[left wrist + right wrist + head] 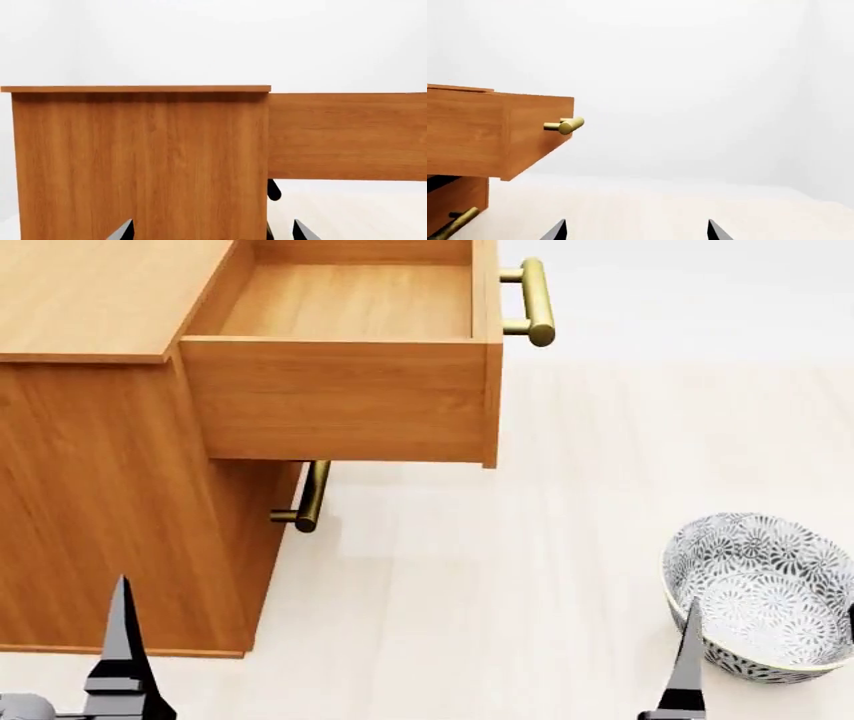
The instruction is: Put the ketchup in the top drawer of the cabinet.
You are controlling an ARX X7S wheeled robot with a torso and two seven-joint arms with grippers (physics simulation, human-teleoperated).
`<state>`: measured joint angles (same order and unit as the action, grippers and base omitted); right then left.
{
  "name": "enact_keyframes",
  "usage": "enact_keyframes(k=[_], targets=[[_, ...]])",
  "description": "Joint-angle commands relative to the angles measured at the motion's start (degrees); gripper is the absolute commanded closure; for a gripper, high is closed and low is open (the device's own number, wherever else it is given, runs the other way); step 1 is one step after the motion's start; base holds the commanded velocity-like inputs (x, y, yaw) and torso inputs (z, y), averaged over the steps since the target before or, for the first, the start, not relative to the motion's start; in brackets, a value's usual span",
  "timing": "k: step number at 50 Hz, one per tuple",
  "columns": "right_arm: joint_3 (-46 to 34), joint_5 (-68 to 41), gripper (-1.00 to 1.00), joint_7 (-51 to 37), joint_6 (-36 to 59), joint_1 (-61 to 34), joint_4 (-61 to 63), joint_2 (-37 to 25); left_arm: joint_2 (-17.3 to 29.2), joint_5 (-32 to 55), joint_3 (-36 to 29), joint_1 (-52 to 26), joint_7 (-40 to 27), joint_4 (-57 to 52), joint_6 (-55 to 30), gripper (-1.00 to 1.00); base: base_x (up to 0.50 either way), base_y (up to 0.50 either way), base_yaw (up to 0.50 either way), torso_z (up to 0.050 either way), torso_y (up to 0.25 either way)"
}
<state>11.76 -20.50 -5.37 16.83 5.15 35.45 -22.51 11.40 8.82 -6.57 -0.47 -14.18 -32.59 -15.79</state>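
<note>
The cabinet stands at the left of the head view, flat top bare; its top drawer is pulled well out, the wooden floor inside holding nothing visible, brass handle at the front; below it the lower drawer's handle shows, that drawer closed; at the right a floral bowl sits on the pale floor, nothing seen inside; the ketchup appears in no view. The left gripper and right gripper both stand with fingertips spread wide, holding nothing.

Wrist views level; head above top drawer.
</note>
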Motion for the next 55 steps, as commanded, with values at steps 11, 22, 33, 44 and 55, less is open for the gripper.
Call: enact_keyframes(k=[11,22,33,44,55], targets=[[21.00,-13.96,-1.00,22.57,-9.23,11.30,-17.93,-6.61,0.37,-0.09,-0.87,0.07,-1.34,0.15,-0.24,-1.00,0.00,0.00,0.00,0.000,0.000],[23.14,-12.73,-1.00,25.67,-14.10,16.47,-19.28,-3.63,0.74,0.37,-1.31,-0.27,-1.75,1.99,0.91,-1.00,0.00,0.00,0.00,0.000,0.000],[23.97,-11.82,-1.00,29.55,-19.30,19.19,-22.84,-1.05,1.40,0.94,-1.38,-0.37,-2.58,2.41,1.08,-1.00,0.00,0.00,0.00,0.000,0.000],[26.35,-12.97,-1.00,29.71,-20.34,24.05,-18.84,1.12,1.89,1.57,-1.58,-0.59,-3.13,2.99,1.30,-1.00,0.00,0.00,0.00,0.000,0.000],[26.08,-11.65,-1.00,29.23,-21.47,23.23,-20.95,2.43,2.39,1.98,-1.84,-0.71,-3.74,3.20,1.32,-1.00,0.00,0.00,0.00,0.000,0.000]])
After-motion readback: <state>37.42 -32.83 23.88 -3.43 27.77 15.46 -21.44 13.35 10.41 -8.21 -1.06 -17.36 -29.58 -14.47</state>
